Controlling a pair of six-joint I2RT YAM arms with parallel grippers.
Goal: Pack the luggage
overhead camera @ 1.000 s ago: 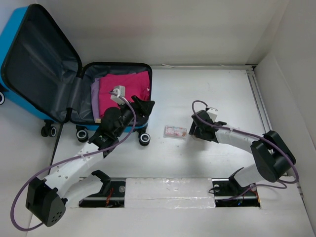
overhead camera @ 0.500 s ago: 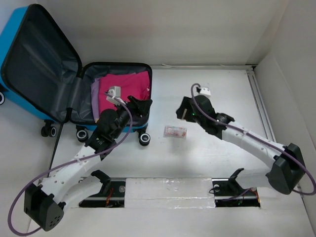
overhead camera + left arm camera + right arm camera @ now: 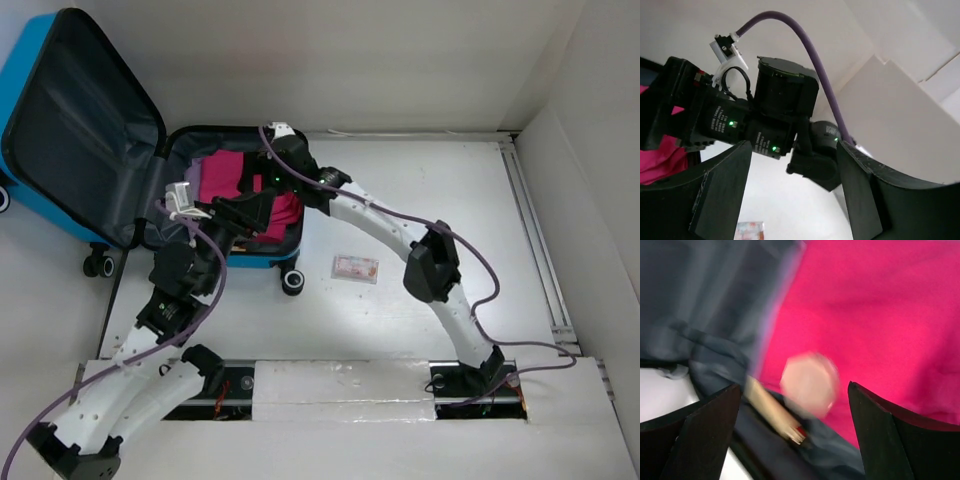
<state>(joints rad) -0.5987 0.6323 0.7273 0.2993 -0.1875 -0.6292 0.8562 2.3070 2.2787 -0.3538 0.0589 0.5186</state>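
Observation:
The luggage is a bright blue suitcase lying open at the far left, its lid raised. Pink cloth lies in its dark grey lined base. My right gripper reaches over the base, open and empty. In the right wrist view, its gripper hangs above the pink cloth. A blurred pale round object and a tan stick with a red tip show below it. My left gripper is open and empty at the base's near side. In its wrist view it faces the right arm's wrist.
A small flat packet lies on the white table to the right of the suitcase's wheel; it also shows in the left wrist view. White walls stand behind and to the right.
My right arm has swung from the table's middle right, across to the left, over the suitcase base. My left arm has drawn back to the left.

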